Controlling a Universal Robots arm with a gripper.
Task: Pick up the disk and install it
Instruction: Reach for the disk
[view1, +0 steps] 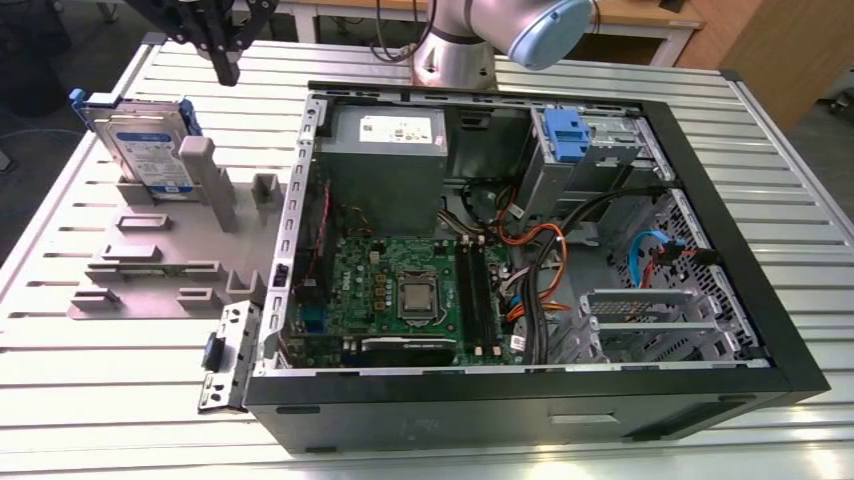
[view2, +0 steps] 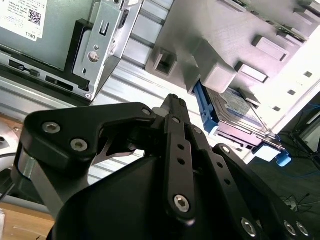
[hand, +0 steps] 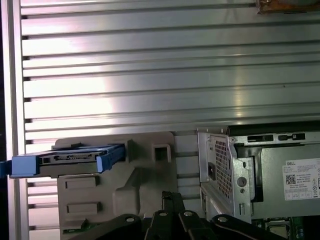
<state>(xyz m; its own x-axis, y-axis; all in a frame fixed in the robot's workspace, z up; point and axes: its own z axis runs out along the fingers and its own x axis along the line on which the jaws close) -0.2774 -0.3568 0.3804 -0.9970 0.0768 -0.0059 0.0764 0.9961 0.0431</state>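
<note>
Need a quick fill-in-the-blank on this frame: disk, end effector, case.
1. The disk stands in a grey holder, ___ the computer case.
2. The disk's side rails are ___.
3. The end effector holds ___.
Missing: outside; blue; nothing.

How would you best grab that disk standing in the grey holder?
Pinch the disk across its flat faces at the free upper end, coming from above: it stands on edge, its lower part seated in the grey holder.
</note>
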